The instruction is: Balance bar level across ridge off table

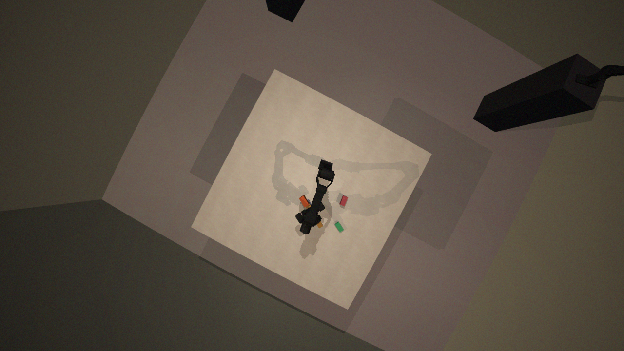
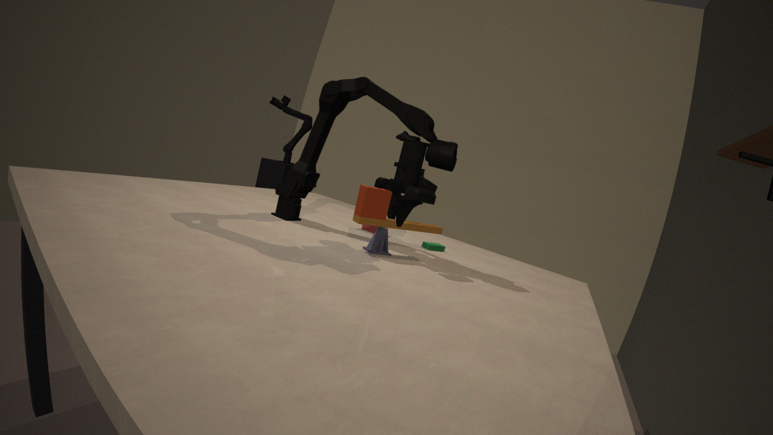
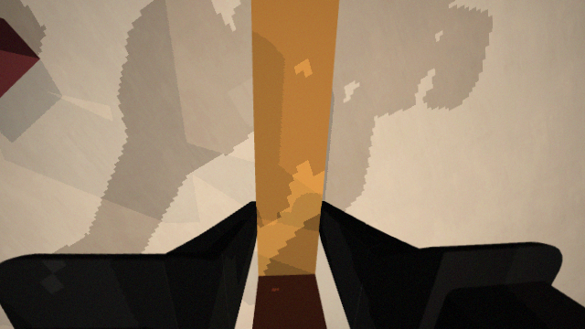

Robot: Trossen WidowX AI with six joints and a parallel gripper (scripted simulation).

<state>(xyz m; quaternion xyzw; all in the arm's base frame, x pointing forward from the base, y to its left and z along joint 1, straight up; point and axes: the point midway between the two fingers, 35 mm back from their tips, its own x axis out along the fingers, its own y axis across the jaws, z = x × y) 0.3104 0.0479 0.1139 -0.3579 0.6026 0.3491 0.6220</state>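
Gripper [image 2: 401,220] was clamped on the bar [image 2: 418,226], one finger on each long edge, wrist view showing the tan strip running straight out between the fingers. From the side, the bar sat over the grey ridge [image 2: 378,241], with the orange block [image 2: 372,202] riding on the end nearer the arm's base and the bare end sticking out the far way toward the green block [image 2: 433,246]. Neither end touched the table [image 2: 216,324]. Whether the bar's underside was actually seated on the ridge tip or a hair above it, I couldn't tell from that angle. The grip was just past the ridge on the bare-end side, so the ridge lay under the bar between the fingers and the orange block. For doing this step well, my read: the loaded end is heavy, so the balance point should sit close to that block, not mid-bar; settle the bar down till the ridge takes the weight, check it reads level, then open the fingers slowly and evenly so neither edge gets dragged, and lift straight up. Risk is the heavy end dropping on release. A red block [image 2: 369,228] lay behind the ridge, out of the way.
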